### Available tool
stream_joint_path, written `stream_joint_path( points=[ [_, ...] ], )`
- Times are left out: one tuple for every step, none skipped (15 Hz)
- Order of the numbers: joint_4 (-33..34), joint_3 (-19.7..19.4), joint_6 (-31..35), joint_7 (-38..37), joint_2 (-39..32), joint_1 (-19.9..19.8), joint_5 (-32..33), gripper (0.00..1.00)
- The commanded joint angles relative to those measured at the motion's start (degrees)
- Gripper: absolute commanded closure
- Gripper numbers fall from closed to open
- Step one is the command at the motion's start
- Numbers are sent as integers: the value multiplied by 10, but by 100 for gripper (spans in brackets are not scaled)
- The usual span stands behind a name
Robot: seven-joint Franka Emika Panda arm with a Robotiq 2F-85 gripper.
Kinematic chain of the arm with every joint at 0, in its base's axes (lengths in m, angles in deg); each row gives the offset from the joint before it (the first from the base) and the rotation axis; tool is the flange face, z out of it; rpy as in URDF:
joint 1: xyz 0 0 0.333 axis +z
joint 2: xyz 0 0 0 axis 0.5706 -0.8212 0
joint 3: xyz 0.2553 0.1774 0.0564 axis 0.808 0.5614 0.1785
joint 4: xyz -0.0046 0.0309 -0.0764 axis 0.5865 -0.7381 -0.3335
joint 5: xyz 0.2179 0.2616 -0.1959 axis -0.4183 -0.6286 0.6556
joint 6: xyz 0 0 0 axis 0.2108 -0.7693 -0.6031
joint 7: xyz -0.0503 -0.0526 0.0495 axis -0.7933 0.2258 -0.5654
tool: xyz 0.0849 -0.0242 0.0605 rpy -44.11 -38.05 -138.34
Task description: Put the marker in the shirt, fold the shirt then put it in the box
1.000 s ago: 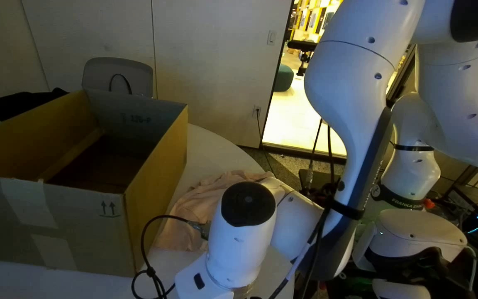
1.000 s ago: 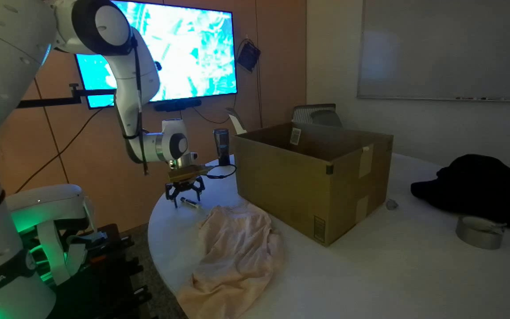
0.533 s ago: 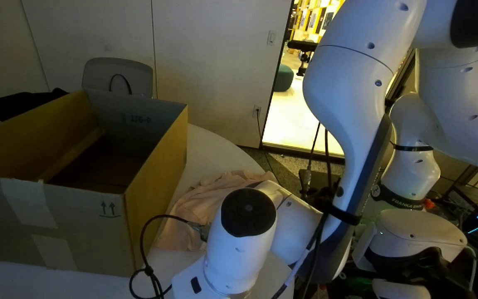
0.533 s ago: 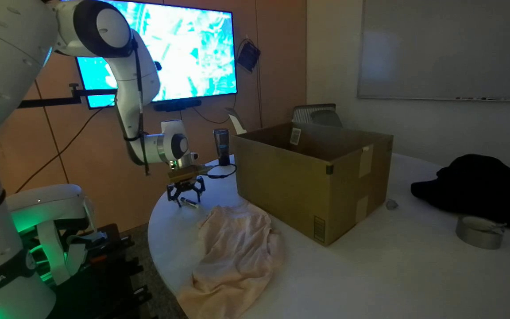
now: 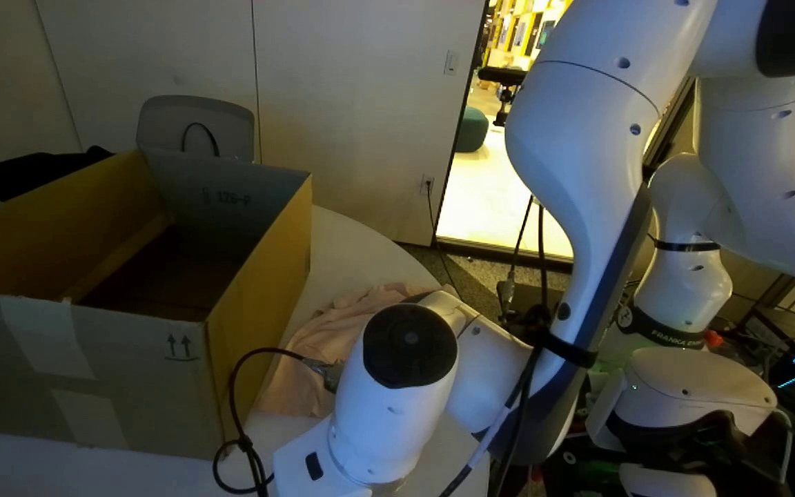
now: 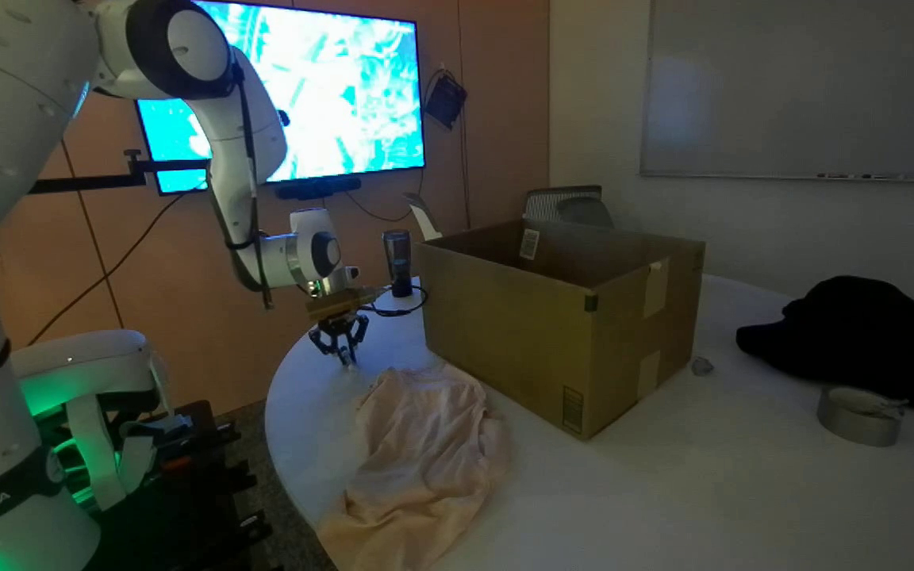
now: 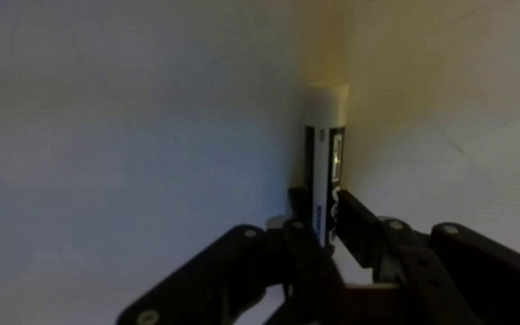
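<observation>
White-and-black, stick-shaped plastic marker (image 7: 325,153) seems light, hard, maybe slippery; the black two-fingered tool (image 7: 320,197) pinches its sides, a good holding spot.

On the white table (image 6: 663,492) we see the box (image 6: 505,317), shirt (image 6: 425,460), tape roll (image 6: 858,427), black cloth (image 6: 862,341), a grey lump (image 6: 702,365) and, probably, a dark bottle (image 6: 398,262).

White-and-black marker (image 7: 322,164) gripped in pincer (image 7: 318,201), crumpled peach shirt (image 6: 425,460) on table (image 6: 663,507), open-topped cardboard box (image 6: 505,329) beside the shirt
</observation>
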Motion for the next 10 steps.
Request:
stream_joint_path(
  points=[
    [8,-18,-20,-29,9,22,28,94],
    [8,-18,-27,-31,13,21,30,95],
    [7,-16,-37,-33,17,19,29,96],
    [5,-12,-43,-36,19,16,27,95],
    [2,-10,-50,-37,26,11,24,95],
    [-4,-7,-58,-37,35,6,19,95],
    [-8,-5,-66,-39,41,2,18,95],
    [-16,-4,-75,-42,52,-5,13,95],
    [-23,-6,-82,-51,61,-9,10,95],
    [-30,-9,-87,-61,70,-13,11,95]
  ],
)
